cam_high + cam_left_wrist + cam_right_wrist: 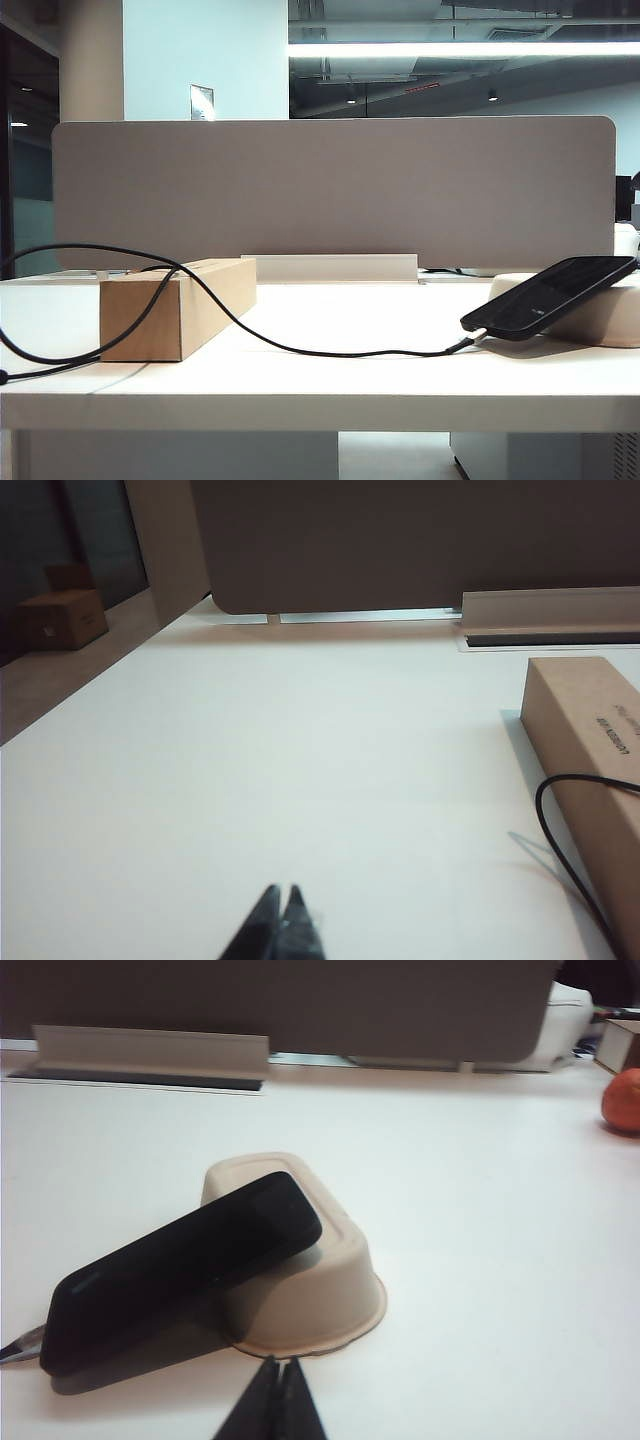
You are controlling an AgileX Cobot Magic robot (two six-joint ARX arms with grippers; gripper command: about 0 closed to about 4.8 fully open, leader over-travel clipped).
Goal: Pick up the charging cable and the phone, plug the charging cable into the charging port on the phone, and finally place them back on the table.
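My right gripper [279,1400] is pressed shut and holds nothing. The phone [180,1265] lies close at about 11 o'clock from its tips, leaning on the upturned pulp tray [320,1280]; its long axis runs from 8 o'clock low to 2 o'clock high. The silver plug of the charging cable [300,345] seems to touch its low end. My left gripper [277,920], also shut and empty, has the cardboard box [590,750] at 2 o'clock, with the cable draped over it. So my right arm is nearer to the phone, my left to the cable.

Black phone [548,296] tilted, charging cable [300,347] attached
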